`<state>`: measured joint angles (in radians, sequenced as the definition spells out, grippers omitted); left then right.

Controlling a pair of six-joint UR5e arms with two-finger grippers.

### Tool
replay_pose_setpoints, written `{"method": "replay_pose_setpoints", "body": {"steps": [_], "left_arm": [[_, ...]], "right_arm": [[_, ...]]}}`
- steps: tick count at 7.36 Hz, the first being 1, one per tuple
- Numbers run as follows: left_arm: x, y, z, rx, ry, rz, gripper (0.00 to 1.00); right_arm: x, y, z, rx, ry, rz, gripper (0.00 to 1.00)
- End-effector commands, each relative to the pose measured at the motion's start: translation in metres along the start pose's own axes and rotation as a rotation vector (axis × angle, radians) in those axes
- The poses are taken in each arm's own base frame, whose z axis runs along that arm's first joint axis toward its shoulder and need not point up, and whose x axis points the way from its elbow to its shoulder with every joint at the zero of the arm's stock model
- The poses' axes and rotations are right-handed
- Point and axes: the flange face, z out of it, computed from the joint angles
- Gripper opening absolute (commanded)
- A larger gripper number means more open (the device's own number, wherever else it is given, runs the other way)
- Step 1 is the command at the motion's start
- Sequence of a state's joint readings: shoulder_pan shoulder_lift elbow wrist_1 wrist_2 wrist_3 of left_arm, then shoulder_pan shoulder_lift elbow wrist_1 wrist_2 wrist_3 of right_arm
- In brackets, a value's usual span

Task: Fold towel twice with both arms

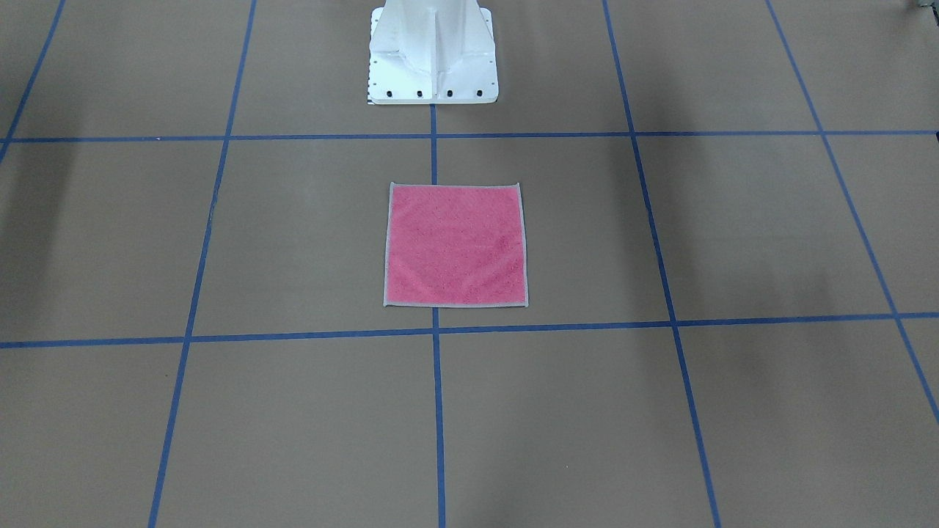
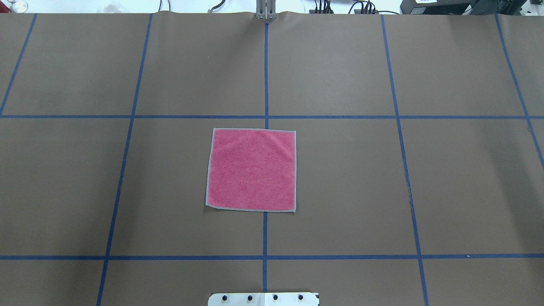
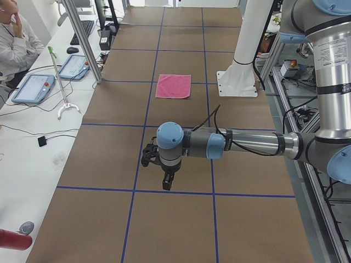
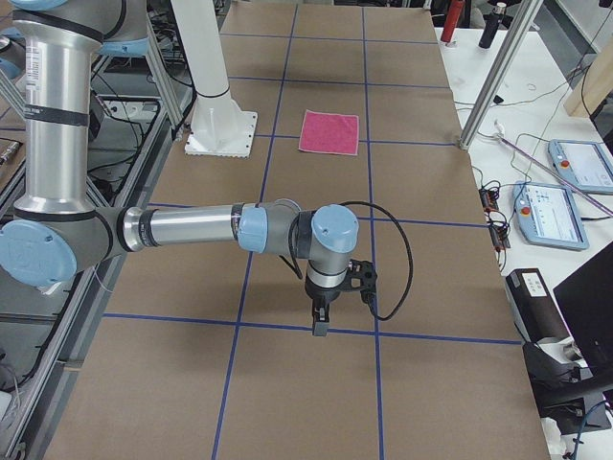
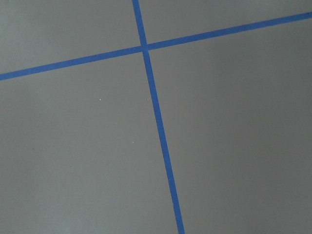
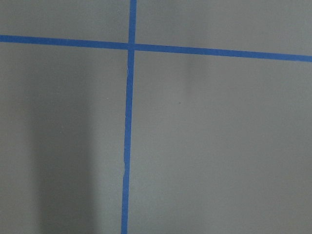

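Observation:
The towel (image 1: 455, 244) lies flat and unfolded, pink face up with light grey edging, at the table's middle in front of the pedestal. It also shows in the overhead view (image 2: 251, 170) and both side views (image 3: 173, 86) (image 4: 329, 132). No arm reaches it in the front or overhead views. My left gripper (image 3: 167, 183) hangs above bare table far from the towel, fingers pointing down. My right gripper (image 4: 321, 324) hangs the same way at the other end. I cannot tell whether either is open or shut. Both wrist views show only table and blue tape.
The white pedestal base (image 1: 433, 55) stands behind the towel. Blue tape lines (image 2: 265, 76) grid the brown table. An operator (image 3: 13, 33) sits at a side bench with tablets (image 3: 33, 87). Aluminium posts (image 3: 82, 41) (image 4: 488, 86) stand at the table's far edge.

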<state>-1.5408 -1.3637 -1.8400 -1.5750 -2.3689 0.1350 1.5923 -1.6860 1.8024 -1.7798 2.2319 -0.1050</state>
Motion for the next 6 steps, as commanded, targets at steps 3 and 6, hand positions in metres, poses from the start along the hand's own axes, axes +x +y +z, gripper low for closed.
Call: {"method": "replay_pose_setpoints", "body": {"steps": [3,6], "left_arm": [[0.015,0.002,-0.011,0.02,0.0,0.025,1.0],[0.025,-0.002,-0.021,0.042,-0.001,0.051,1.0]], "right_arm": [[0.0,0.0,0.0,-0.001,0.003,-0.002,1.0],[-0.01,-0.008,-0.001,0.002,-0.003,-0.022,1.0]]}}
